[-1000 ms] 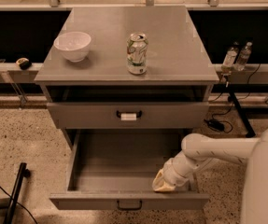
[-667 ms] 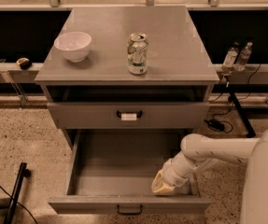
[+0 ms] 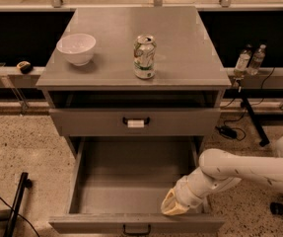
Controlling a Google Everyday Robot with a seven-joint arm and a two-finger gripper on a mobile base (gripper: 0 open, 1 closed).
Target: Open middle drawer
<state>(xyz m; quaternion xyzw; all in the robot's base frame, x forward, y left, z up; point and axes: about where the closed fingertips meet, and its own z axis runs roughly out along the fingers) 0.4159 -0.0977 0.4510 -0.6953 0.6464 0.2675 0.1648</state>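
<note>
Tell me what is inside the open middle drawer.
The middle drawer shows a bare grey floor and only the tool, which sits in its front right corner. The floor under the tool and just behind the drawer front is hidden.

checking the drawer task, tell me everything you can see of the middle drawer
The grey metal middle drawer stands pulled far out below the closed top drawer with the white-tagged handle. Its deep grey interior holds nothing but the robot's end effector, which sits inside at the front right corner, close to or against the front panel. The wide flat front carries a small dark loop handle at its centre, at the bottom edge of the view.
</note>
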